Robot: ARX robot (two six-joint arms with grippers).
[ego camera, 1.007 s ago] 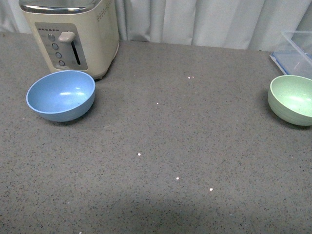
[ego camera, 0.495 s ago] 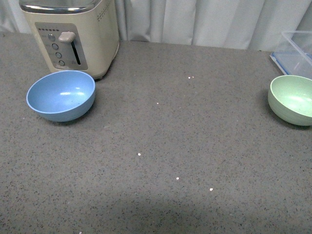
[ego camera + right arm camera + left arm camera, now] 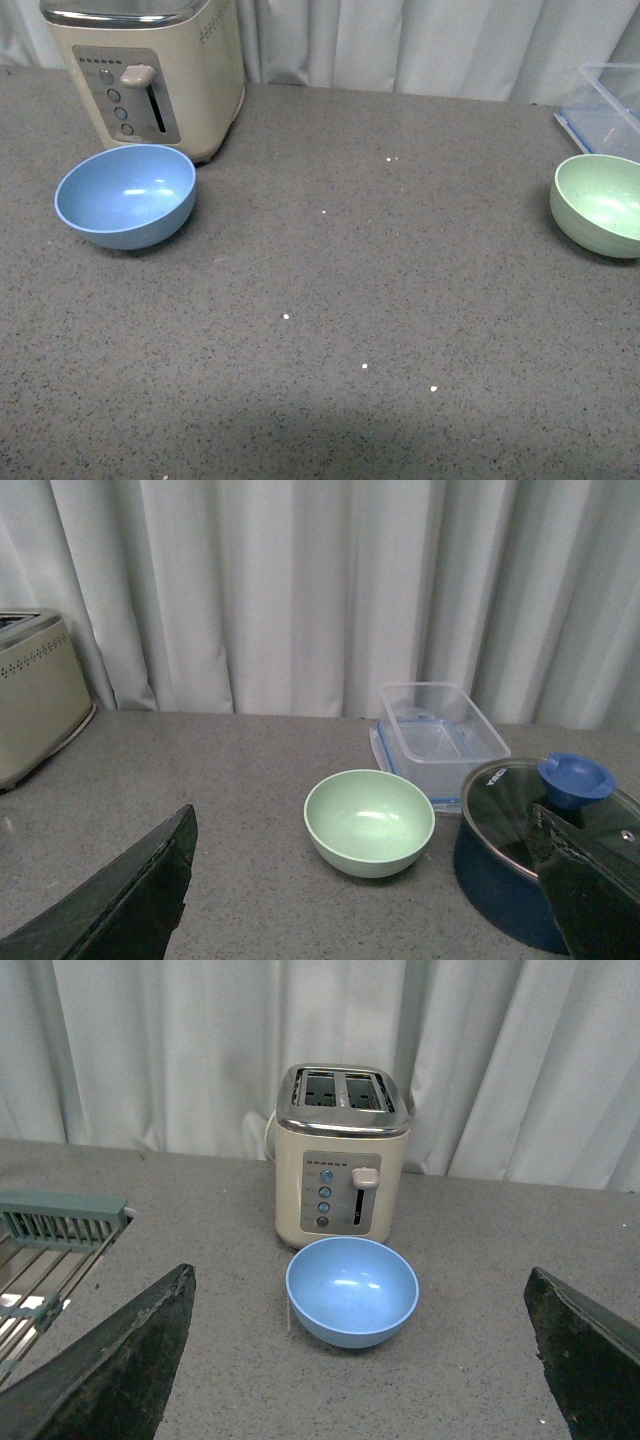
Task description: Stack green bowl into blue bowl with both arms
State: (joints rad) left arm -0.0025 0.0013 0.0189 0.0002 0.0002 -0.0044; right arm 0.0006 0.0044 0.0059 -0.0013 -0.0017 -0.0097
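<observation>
On a grey speckled worktop (image 3: 330,280), the blue bowl (image 3: 125,195) sits upright just in front of a cream toaster (image 3: 150,70) at the left, while the green bowl (image 3: 598,205) stands well apart at the far right, beside a clear plastic box (image 3: 612,95) and a lidded dark-blue pot (image 3: 495,885). The left claw (image 3: 360,1270) and the right claw (image 3: 362,810) both hang spread wide open, gripping nothing, each facing its own bowl.

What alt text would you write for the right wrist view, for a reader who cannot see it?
A pale green bowl sits empty on a grey table, framed by two black jaws wide apart. Near it are a clear plastic box and a lidded blue pot.
</observation>
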